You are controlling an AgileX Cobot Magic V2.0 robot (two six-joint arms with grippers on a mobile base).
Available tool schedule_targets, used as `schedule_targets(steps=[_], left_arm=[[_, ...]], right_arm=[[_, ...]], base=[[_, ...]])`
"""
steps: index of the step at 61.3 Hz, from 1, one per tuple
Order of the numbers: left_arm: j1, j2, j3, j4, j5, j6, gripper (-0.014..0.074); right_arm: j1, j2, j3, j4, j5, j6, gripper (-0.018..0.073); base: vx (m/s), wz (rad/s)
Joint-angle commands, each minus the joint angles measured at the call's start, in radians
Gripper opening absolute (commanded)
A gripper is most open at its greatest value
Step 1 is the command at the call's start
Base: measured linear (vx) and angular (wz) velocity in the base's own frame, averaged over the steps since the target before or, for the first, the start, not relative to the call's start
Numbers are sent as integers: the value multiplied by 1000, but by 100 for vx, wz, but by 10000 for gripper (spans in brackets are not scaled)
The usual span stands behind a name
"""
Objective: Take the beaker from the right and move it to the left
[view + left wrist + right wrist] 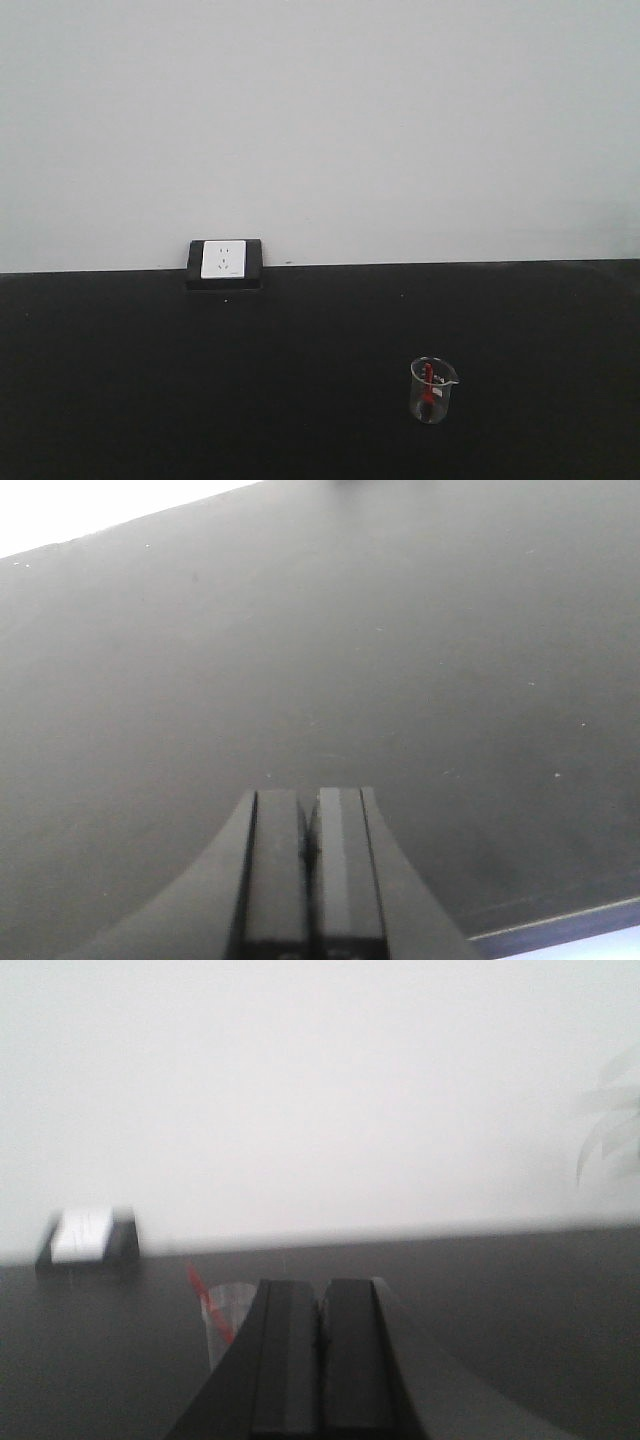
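The beaker [433, 390], small and clear with white markings and a thin red stick inside, stands upright on the black table [200, 400] at the front right. In the right wrist view the beaker [224, 1322] shows blurred just left of and beyond my right gripper [320, 1295], partly hidden by the left finger. That gripper's jaws are pressed together with nothing between them. My left gripper [310, 805] hangs over bare black table, jaws together and holding nothing. Neither gripper appears in the front view.
A white wall socket on a black block [225, 262] sits at the table's back edge, left of centre, also blurred in the right wrist view as the socket block [88, 1237]. A white wall [320, 120] rises behind. A faint plant [610, 1130] shows at far right.
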Motion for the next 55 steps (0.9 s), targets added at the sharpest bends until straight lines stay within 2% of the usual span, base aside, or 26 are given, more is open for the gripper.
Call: schedule_targets(steps=[1, 7, 14, 29, 38, 45, 55], left_arm=[[-6, -6, 19, 0, -76, -1, -6], [-6, -6, 19, 0, -76, -1, -6], [-6, -6, 19, 0, -76, -1, -6], [-6, -6, 19, 0, -76, -1, -6], [-6, -6, 19, 0, -76, -1, -6], [-6, -6, 19, 0, -76, -1, -6], [-6, -6, 19, 0, -76, -1, -6]], right_arm=[[-5, 17, -88, -11, -141, -9, -3], [-5, 116, -222, -21, -60, -18, -3], [-5, 353, -383, -90, -36, -28, -3], [-5, 784, -597, -119, -40, -27, -1], [-5, 950, -640, -125, -146, -27, 22], [-5, 1044, -643, -196, -277, -27, 88], [-5, 1149, -643, -314, -464, -13, 298]], base=[[0, 0], [0, 0], [0, 0], [0, 0], [0, 0], [0, 0], [0, 0]])
